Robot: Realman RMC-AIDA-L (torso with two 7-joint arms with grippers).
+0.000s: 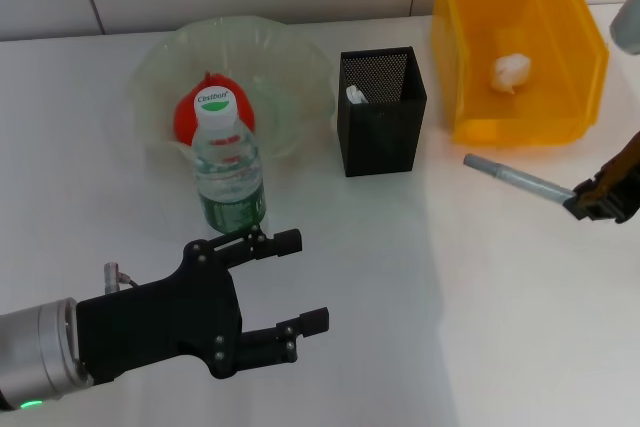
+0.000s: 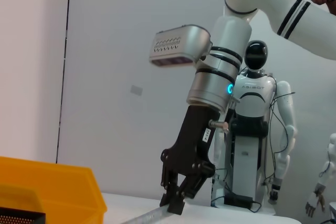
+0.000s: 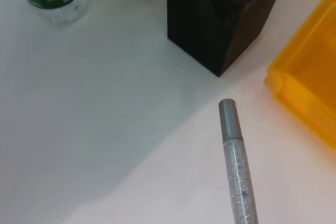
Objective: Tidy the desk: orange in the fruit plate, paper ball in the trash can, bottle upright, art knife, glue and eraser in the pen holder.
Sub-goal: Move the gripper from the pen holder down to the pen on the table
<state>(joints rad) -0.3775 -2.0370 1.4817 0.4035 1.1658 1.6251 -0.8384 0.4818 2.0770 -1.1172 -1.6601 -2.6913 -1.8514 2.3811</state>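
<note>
Right gripper [image 1: 590,199] clamps glue pen [image 1: 517,179] by tail, 4 o'clock of pen holder [image 1: 382,112]; light, stiff, slippery. Left gripper [image 1: 300,282] open.

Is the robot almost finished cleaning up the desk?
Nearly. The orange lies in the plate, the paper ball is in the yellow bin, and the bottle stands upright. Something white already pokes from the pen holder. The right pincer grips a grey stick, probably the glue, which goes into the holder next. The left pincer hangs open near the bottle. No knife or eraser is visible.
</note>
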